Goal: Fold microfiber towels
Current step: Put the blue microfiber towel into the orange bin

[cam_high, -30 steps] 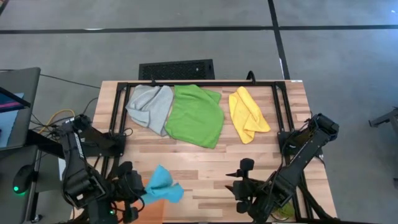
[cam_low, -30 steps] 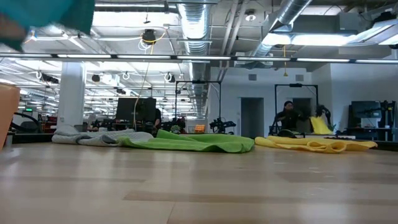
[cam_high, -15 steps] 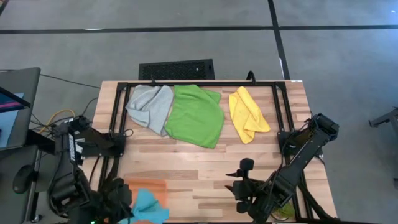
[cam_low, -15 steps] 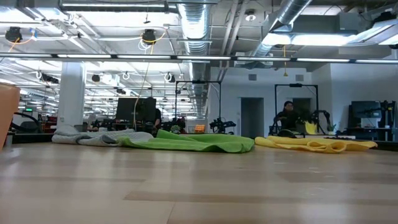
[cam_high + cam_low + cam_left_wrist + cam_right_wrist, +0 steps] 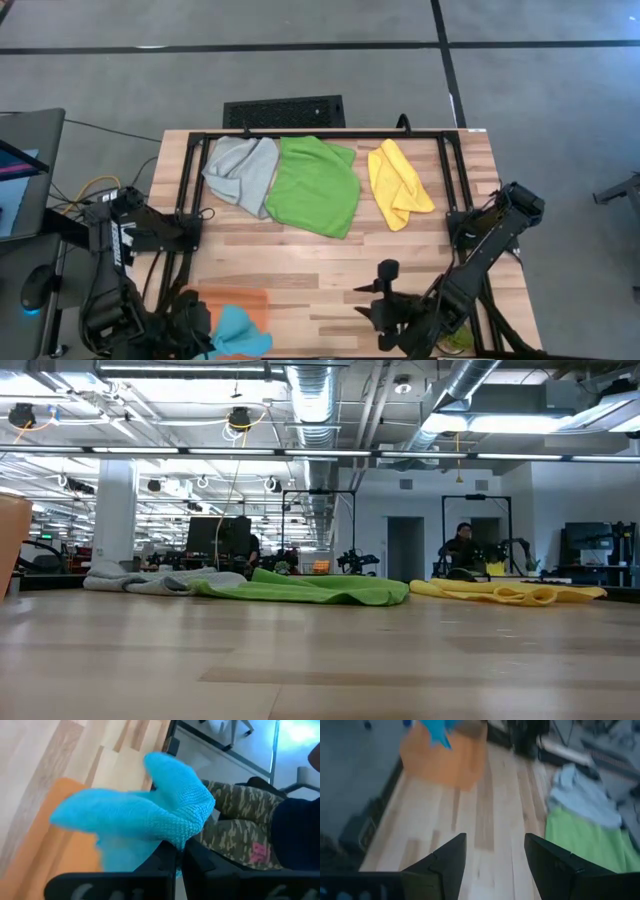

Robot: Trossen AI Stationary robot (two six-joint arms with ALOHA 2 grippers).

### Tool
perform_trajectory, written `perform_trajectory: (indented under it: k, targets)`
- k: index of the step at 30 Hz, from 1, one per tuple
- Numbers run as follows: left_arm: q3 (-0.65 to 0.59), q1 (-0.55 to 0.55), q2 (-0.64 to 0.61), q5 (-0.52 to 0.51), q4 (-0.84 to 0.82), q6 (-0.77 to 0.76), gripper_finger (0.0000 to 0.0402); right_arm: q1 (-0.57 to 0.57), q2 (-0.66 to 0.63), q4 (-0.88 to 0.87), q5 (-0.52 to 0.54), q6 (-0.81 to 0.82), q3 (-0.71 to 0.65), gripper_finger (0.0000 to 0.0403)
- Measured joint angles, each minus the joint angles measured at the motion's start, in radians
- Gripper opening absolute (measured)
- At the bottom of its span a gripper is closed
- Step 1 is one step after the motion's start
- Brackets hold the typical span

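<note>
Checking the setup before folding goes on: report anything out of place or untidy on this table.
The teal towel hangs bunched from the shut left gripper above the orange bin at the table's near edge. The grey towel, green towel and yellow towel lie rumpled and unfolded along the far side.

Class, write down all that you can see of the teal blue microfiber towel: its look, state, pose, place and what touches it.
The teal blue microfiber towel is a soft cloth with a fine knitted-looking weave, bunched into loose lobes rather than spread flat. The left gripper is shut on a fold of it. It sits at the table's near left corner, over the near end of the orange rectangular bin; whether it rests on the bin cannot be told. The other towels lie far from it.
</note>
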Motion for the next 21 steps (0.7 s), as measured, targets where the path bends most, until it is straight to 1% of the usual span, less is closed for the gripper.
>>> perform_trajectory:
  k: [5, 6, 11, 13, 16, 19, 21]
  targets:
    - [-0.014, 0.002, 0.000, -0.010, 0.000, 0.057, 0.0000, -0.056, 0.003, 0.219, -0.017, -0.195, 0.000, 0.0225]
    - [-0.015, 0.002, 0.000, -0.010, 0.001, 0.068, 0.0000, -0.074, 0.003, 0.262, -0.041, -0.224, 0.000, 0.0225]
    - [-0.033, 0.002, 0.000, -0.015, 0.001, 0.131, 0.0000, -0.174, 0.003, 0.440, -0.243, -0.373, 0.000, 0.0225]
    - [-0.042, 0.002, 0.000, -0.017, 0.000, 0.153, 0.0000, -0.202, 0.003, 0.492, -0.289, -0.454, 0.000, 0.0225]
    - [-0.045, 0.006, 0.001, -0.018, -0.008, 0.176, 0.0000, -0.229, 0.003, 0.536, -0.312, -0.557, 0.000, 0.0225]
    - [-0.045, 0.011, 0.000, -0.041, -0.022, 0.186, 0.0000, -0.248, 0.003, 0.573, -0.318, -0.620, 0.000, 0.0225]
    - [-0.045, 0.016, 0.000, -0.042, -0.029, 0.201, 0.0000, -0.272, 0.031, 0.641, -0.356, -0.663, 0.002, 0.0225]
